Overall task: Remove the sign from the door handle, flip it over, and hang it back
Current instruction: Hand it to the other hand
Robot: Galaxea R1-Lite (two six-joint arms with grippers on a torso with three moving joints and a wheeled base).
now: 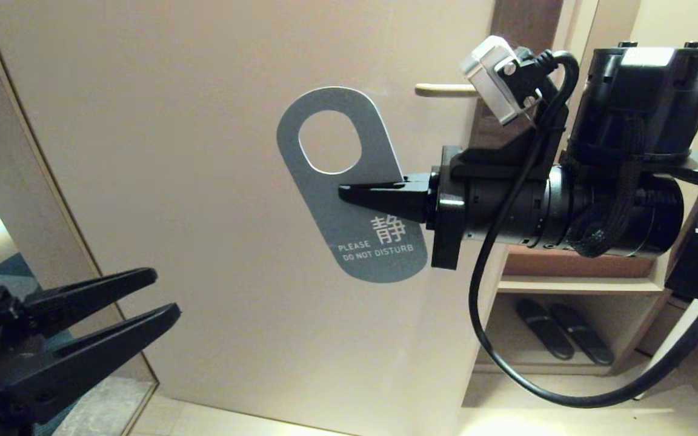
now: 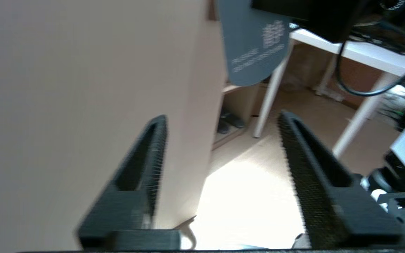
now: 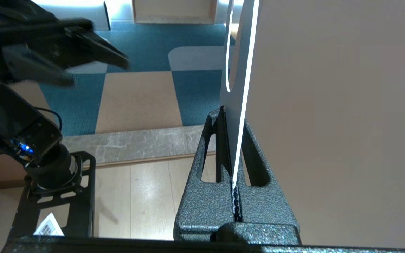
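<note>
Beige door (image 1: 191,181) behind — sign (image 1: 349,188) off the handle (image 1: 445,90), left of and below it, long axis near-upright, pinched edge-on by right gripper (image 1: 349,194); left gripper (image 1: 164,297) spread, empty, low left.

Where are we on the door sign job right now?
Done: the sign is off the door handle, its hole empty. In hand: the right gripper pinches its edge in front of the door, "Please do not disturb" face toward the head camera. The left gripper waits open, lower left. Left: rehanging; whether it is flipped yet, I can't tell.
</note>
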